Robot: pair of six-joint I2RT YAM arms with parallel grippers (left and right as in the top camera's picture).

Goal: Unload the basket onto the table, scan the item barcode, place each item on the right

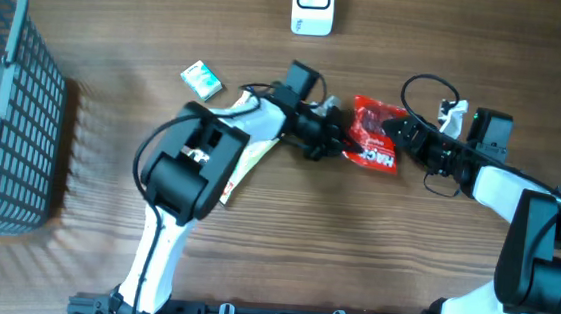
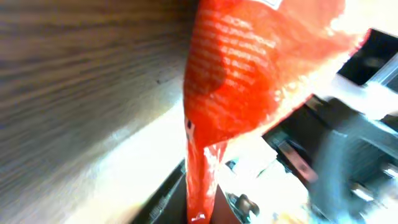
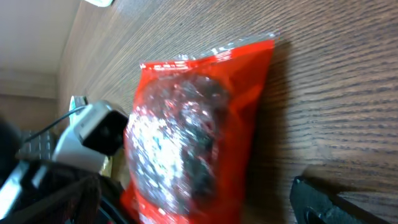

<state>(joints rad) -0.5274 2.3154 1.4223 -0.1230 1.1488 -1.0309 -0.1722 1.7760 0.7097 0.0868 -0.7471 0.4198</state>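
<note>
Red snack packet point(image 1: 375, 134) lies mid-tabletop, slightly toward the far edge. The left gripper point(image 1: 340, 140) is pinched on its left edge, and the right gripper point(image 1: 402, 137) is spread wide just beside its right edge, holding nothing. Looks like the grasp step; next is a handover to the right gripper, then a carry to the white scanner point(image 1: 312, 7) at the far edge, barcode facing it, though I can't tell which face carries the barcode.
</note>
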